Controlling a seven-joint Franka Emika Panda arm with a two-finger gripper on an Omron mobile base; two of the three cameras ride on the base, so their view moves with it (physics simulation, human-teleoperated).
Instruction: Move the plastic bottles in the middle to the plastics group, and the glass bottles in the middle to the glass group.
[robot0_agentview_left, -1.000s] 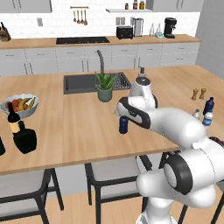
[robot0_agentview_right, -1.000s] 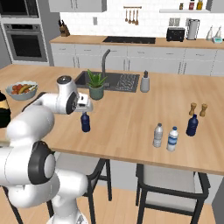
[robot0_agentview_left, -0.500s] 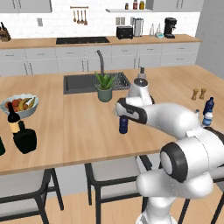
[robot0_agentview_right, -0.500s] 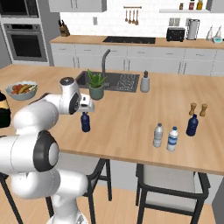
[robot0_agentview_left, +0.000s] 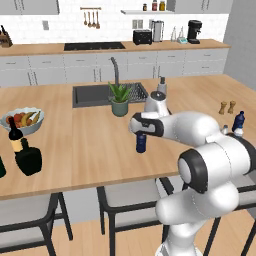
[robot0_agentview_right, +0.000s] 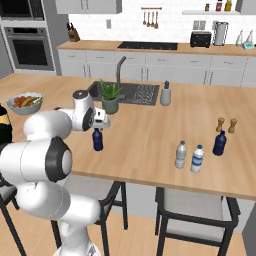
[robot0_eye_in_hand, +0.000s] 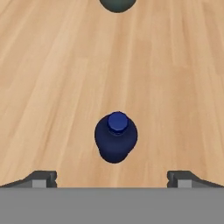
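Note:
A small dark navy plastic bottle (robot0_agentview_left: 141, 143) (robot0_agentview_right: 97, 140) (robot0_eye_in_hand: 116, 136) stands upright mid-counter, in front of the potted plant. My gripper (robot0_agentview_left: 141, 133) (robot0_agentview_right: 99, 128) (robot0_eye_in_hand: 113, 179) hovers right above it, open, with its fingertips (robot0_eye_in_hand: 43, 178) wide on either side of the bottle and not touching it. At the right end stand a clear greyish bottle (robot0_agentview_right: 180, 154), a pale bottle (robot0_agentview_right: 198, 159) and a dark blue-topped bottle (robot0_agentview_right: 219, 143) (robot0_agentview_left: 238, 121). On the left, a squat black flask (robot0_agentview_left: 28, 159) stands beside the tall wine bottle (robot0_agentview_left: 15, 138).
A fruit bowl (robot0_agentview_left: 22, 120) (robot0_agentview_right: 24, 101) sits behind the wine bottle. The potted plant (robot0_agentview_left: 120, 99) (robot0_agentview_right: 110, 97) and the sink (robot0_agentview_left: 90, 95) lie behind the navy bottle. Salt and pepper shakers (robot0_agentview_right: 226, 125) stand at the far right, and stools are tucked under the counter's front edge.
The arm's elbow has shifted a little. The gripper stays over the navy bottle, still open, and the bottles have not moved.

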